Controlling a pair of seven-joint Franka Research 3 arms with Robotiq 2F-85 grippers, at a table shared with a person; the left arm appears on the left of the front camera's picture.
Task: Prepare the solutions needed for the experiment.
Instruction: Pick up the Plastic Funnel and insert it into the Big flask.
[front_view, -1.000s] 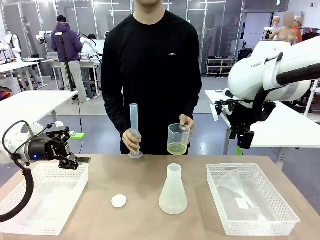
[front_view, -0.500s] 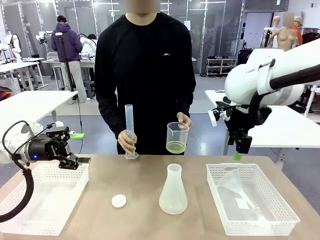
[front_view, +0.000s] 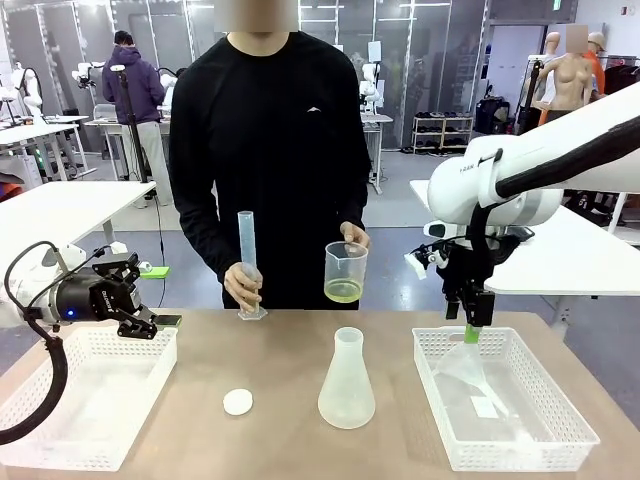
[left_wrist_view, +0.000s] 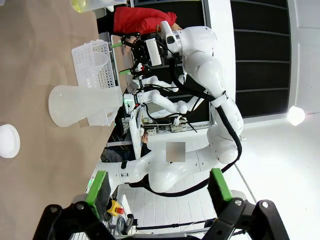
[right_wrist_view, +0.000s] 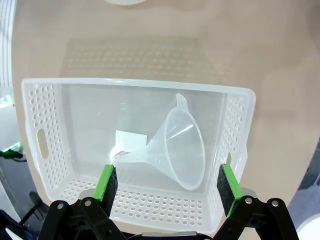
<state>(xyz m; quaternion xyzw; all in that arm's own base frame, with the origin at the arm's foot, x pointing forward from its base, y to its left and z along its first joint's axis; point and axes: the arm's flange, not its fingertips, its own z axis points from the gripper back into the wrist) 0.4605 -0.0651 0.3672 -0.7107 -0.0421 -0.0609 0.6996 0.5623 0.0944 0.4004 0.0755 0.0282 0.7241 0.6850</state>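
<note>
In the front view the solution (front_view: 343, 291) is seen in the person's raised beaker (front_view: 345, 262), nearer the right gripper (front_view: 470, 328); in the left wrist view the left gripper (left_wrist_view: 157, 186) is spread wide; in the right wrist view the funnel (right_wrist_view: 180, 145) is framed between wide-spread pads (right_wrist_view: 107, 182), its long axis laid roughly pad to pad.

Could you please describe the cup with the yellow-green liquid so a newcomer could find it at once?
Find the person in black at the far side of the table, holding a clear vessel in each hand. The cup is toward the robot's right, behind the cone-shaped flask. It is short and wide with shallow yellow-green liquid, unlike the tall thin tube in the other hand.
</note>
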